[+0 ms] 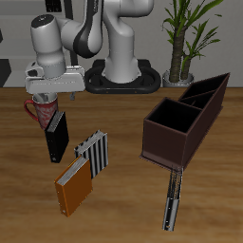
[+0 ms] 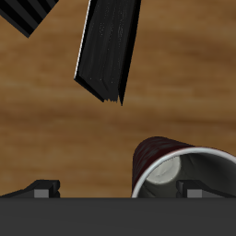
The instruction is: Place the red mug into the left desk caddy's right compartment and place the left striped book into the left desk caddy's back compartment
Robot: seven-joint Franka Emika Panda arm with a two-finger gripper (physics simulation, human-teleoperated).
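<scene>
The red mug (image 1: 39,114) stands upright far from the left desk caddy (image 1: 169,136), beside a black book. My gripper (image 1: 45,97) hovers just above the mug, open, nothing between its fingers. In the wrist view the mug (image 2: 157,157) shows its white inside close below the gripper (image 2: 118,190), off to one side of its middle. The left striped book (image 1: 172,199), a narrow slab, lies on the table just in front of the caddy's near end. The caddy's squarish right compartment (image 1: 172,121) holds nothing.
A black book (image 1: 57,140) (image 2: 111,51) stands right beside the mug. A striped book with broad bars (image 1: 93,154) and an orange book (image 1: 73,187) lie nearer the front. A potted plant (image 1: 180,38) stands at the back.
</scene>
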